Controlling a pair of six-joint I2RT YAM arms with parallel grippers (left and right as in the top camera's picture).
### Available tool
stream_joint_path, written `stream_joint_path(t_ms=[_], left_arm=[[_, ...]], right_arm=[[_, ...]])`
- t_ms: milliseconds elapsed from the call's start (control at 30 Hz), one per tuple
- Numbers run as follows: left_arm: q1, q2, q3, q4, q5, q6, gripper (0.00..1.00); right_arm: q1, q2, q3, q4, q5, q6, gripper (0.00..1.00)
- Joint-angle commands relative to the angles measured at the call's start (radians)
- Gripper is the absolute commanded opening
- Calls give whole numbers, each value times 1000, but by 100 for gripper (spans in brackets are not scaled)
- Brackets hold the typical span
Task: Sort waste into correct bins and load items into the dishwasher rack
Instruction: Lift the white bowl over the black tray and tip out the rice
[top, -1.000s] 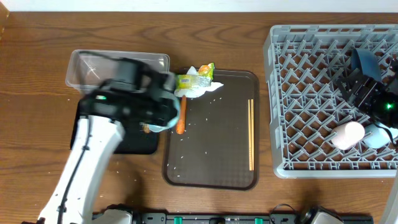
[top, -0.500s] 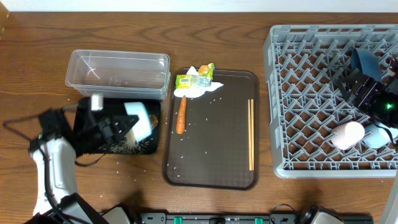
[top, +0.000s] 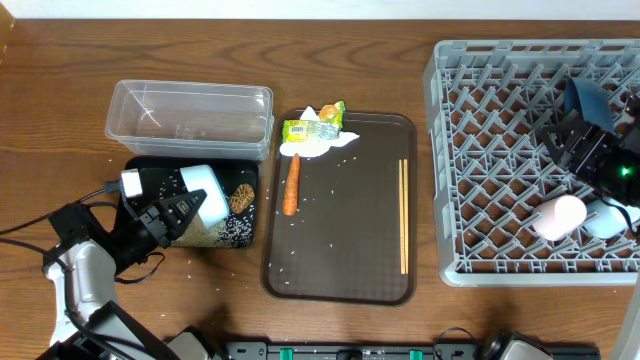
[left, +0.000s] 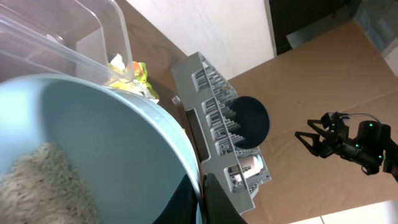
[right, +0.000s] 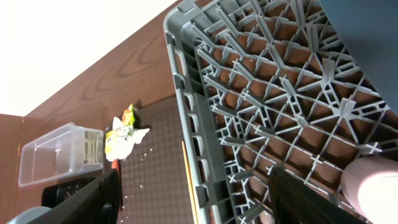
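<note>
My left gripper (top: 190, 207) is shut on the rim of the white bowl (top: 206, 184), held tipped on its side over the black tray (top: 150, 175). In the left wrist view its fingers (left: 211, 202) pinch the bowl's rim (left: 177, 134), and rice (left: 37, 183) clings inside. More rice (top: 235, 229) and a brown lump (top: 240, 198) lie in the black tray. The carrot (top: 291, 186), wrapper (top: 312, 128), tissue (top: 318, 146) and chopsticks (top: 404, 215) rest on the brown serving tray (top: 345, 270). My right gripper (top: 560, 130) (right: 193, 205) hangs open over the rack (top: 480, 150).
The clear tub (top: 190, 118) stands behind the black tray. In the rack are the dark blue dish (top: 590, 97), a pink cup (top: 557, 216) and a light blue cup (top: 605, 222). Loose rice grains (top: 290, 255) dot the serving tray.
My left arm swung back from beside the serving tray to the lower left, carrying the bowl. Rice and the brown lump now lie in the black tray. The right arm barely moved.
</note>
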Motion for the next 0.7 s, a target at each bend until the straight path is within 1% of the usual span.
stream_joint_path(t_ms=[0,200,267,433,500,567,600,667], left_arm=[[6,6,-6,1,34,28,6],[6,6,-6,28,32,29,6],[6,6,-6,70,-11,27,6],[5,8,-6,72,26,6,6],[5,8,-6,82,-35,3,6],[5,10,-6,82,-119,-75,6],[5,12,-6,81,-109,-103,6],[5,13,-8,85,-33,-79,6]], right_arm=[[13,-1,3,0,-3,10,69],[13,-1,3,-2,-3,10,69],[13,-1,3,-2,-3,10,69],[13,-1,3,-6,-3,10,69],[13,-1,3,-5,-3,10,69],[13,-1,3,-5,-4,10,69],[13,-1,3,-5,-4,10,69],[13,-1,3,-6,-3,10,69]])
